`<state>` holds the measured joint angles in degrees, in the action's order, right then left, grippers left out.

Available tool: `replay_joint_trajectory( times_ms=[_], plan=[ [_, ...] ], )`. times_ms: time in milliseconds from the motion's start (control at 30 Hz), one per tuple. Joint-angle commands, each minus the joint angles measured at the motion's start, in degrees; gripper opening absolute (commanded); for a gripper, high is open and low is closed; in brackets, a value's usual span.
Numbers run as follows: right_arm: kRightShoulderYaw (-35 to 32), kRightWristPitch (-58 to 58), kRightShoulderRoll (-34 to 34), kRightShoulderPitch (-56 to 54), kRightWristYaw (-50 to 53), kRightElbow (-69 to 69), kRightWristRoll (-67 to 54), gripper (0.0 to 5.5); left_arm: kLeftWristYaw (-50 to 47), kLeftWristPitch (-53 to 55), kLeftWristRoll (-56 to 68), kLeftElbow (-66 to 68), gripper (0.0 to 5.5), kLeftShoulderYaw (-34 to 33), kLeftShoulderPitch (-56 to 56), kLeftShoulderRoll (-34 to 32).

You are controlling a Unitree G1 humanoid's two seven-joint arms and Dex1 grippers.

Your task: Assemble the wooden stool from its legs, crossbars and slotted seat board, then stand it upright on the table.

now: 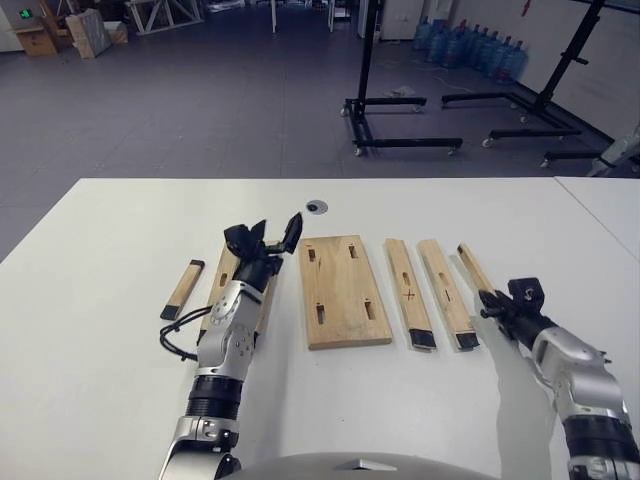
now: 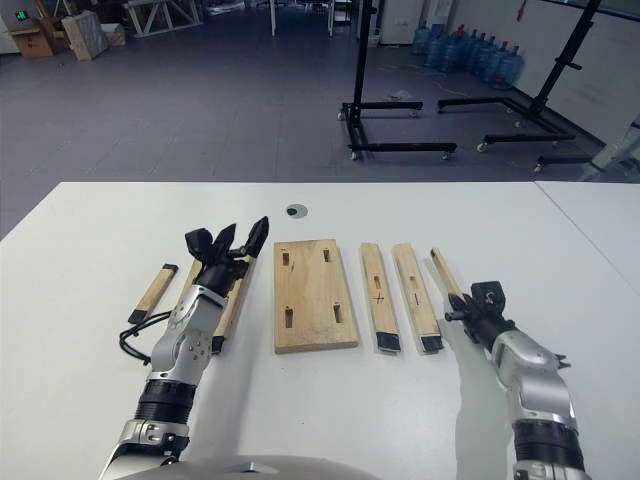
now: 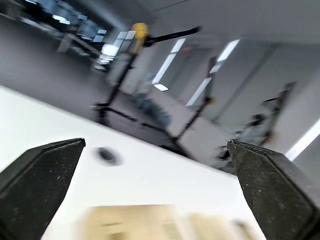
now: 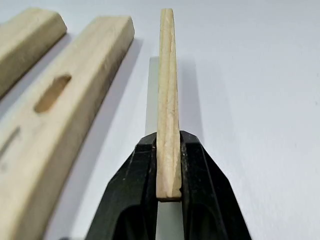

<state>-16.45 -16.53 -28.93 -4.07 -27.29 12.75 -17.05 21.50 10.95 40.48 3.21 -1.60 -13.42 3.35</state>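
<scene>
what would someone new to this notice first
The slotted seat board lying flat in the middle of the white table draws the eye first, with two wooden legs laid side by side just right of it. Next comes the right gripper, its fingers shut on a thin crossbar held on edge at the right end of the row. The left gripper hangs open over more wooden pieces left of the board.

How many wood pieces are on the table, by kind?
Slotted board: 1
Wide slats with black ends: 2
Thin slat, held in the right claw: 1
Short stick: 1
Slats under the left arm: at least 1, partly hidden
Total: at least 6
</scene>
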Motion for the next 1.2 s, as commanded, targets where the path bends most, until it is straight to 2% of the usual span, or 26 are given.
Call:
replay_joint_trajectory(
  times_ms=[33,100,200,367,667,833,1200],
  plan=[
    [2.06,-8.93,4.11,-4.94,-5.37,-21.31,-16.85,0.40,9.01,15.02,24.14,-10.20,5.20,-5.21,1.42,-1.81],
    [4.31,-16.99,5.50,-4.00,-7.26,-30.87,-29.01,0.40,11.71,20.59,30.69,-12.62,5.20,-5.25,2.11,-3.00],
    [5.72,-26.83,5.97,-0.71,-9.76,-34.81,-43.17,0.40,13.45,24.45,33.66,-13.14,5.20,-4.27,1.98,-3.54],
    [6.40,-32.39,5.85,4.75,-13.46,-36.10,-53.39,0.39,14.13,27.19,35.12,-13.63,5.20,-4.23,2.46,-3.52],
    [10.44,-31.70,3.61,7.84,-16.76,-37.01,-50.21,0.39,13.42,29.17,26.97,-15.39,5.20,1.06,3.18,-6.26],
    [10.52,-31.20,2.69,8.62,-18.59,-35.79,-48.32,0.39,13.54,29.56,28.28,-18.65,5.20,0.53,4.32,-6.58],
    [9.46,-30.39,1.39,9.20,-20.66,-34.96,-47.26,0.39,15.11,30.11,30.59,-18.45,3.51,0.42,6.47,-6.12]
  ],
)
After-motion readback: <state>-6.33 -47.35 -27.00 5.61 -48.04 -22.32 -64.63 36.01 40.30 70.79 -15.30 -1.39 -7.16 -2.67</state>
